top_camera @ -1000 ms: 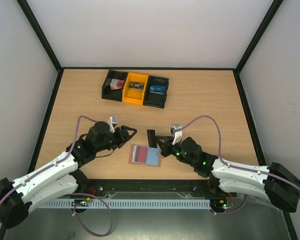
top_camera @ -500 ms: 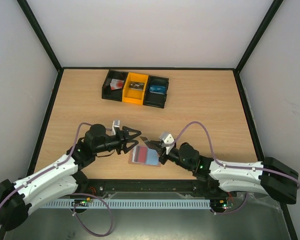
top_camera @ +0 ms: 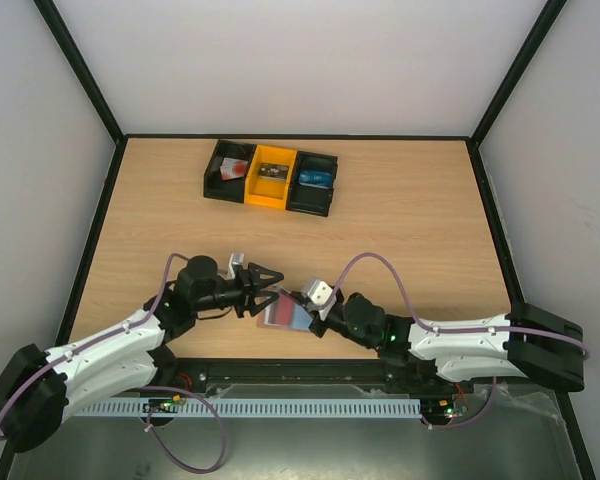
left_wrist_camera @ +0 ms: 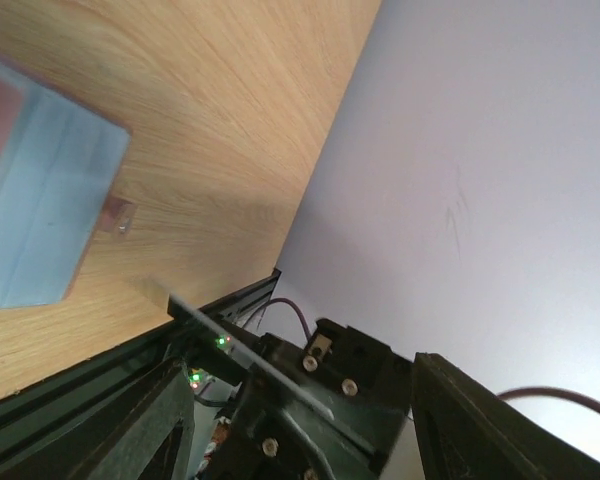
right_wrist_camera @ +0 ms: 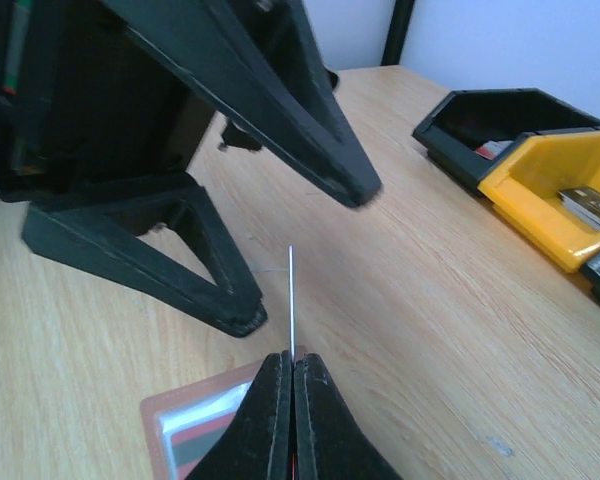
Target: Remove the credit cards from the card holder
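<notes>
The card holder [top_camera: 290,318] lies flat near the table's front edge, brown-rimmed with grey-blue pockets. The right wrist view shows its corner [right_wrist_camera: 170,425] with a reddish card tucked inside. The left wrist view shows its pocket [left_wrist_camera: 40,200] and small tab [left_wrist_camera: 120,215]. My right gripper [top_camera: 294,301] [right_wrist_camera: 292,358] is shut on a thin card [right_wrist_camera: 291,295], held upright and edge-on well above the holder, so I cannot tell its colour. That card also shows in the left wrist view [left_wrist_camera: 245,352]. My left gripper [top_camera: 273,285] [left_wrist_camera: 300,440] is open and empty, its jaws spread either side of the held card.
Three bins stand in a row at the back: a black one [top_camera: 230,170], an orange one [top_camera: 271,178] and another black one [top_camera: 313,183], each with small items inside. The black frame rail [top_camera: 300,370] runs along the front edge.
My right gripper has moved left and nearer with the card, to well above the holder. My left gripper has moved right and closed in on the card with its jaws open.
</notes>
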`<action>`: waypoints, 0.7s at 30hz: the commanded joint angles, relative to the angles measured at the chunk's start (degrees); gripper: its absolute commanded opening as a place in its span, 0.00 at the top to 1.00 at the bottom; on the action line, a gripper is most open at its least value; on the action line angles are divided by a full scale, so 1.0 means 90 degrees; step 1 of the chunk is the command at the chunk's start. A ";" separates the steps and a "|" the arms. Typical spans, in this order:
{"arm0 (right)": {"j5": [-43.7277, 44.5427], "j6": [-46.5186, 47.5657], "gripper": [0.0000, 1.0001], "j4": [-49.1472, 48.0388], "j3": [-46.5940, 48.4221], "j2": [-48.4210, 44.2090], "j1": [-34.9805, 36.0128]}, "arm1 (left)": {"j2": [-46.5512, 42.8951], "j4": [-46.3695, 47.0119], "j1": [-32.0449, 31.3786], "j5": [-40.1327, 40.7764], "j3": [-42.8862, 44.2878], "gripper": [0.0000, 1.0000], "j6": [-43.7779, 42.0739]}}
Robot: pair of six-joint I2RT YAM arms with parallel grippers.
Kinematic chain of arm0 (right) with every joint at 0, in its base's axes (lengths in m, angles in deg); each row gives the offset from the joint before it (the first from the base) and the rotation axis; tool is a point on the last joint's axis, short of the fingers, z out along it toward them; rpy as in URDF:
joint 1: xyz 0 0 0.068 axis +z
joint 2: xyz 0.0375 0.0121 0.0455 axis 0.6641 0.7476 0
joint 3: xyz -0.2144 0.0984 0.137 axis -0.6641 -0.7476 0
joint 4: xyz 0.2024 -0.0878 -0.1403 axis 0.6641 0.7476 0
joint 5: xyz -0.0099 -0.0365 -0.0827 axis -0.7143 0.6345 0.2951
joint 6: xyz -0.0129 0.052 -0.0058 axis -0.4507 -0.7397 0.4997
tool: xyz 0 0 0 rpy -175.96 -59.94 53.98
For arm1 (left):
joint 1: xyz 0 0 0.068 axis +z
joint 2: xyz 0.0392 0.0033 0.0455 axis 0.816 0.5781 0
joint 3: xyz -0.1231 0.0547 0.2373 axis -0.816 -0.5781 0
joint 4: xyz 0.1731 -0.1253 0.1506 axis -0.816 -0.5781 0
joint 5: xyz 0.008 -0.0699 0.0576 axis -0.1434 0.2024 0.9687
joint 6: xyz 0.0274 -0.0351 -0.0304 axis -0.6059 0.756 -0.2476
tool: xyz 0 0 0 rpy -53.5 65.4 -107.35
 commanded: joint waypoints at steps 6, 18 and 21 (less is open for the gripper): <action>0.0629 0.0594 0.98 -0.0535 0.0056 0.0419 0.0682 | 0.0199 0.0612 0.0035 -0.0145 -0.0633 0.39 0.0490; 0.0893 0.0931 0.98 -0.0579 0.0210 0.1119 0.1054 | -0.0030 0.0915 0.0035 -0.0199 -0.1082 0.87 0.0788; 0.0940 0.0907 0.98 -0.0587 0.0225 0.1140 0.1073 | -0.0151 0.0979 0.0045 -0.0135 -0.1167 0.97 0.0806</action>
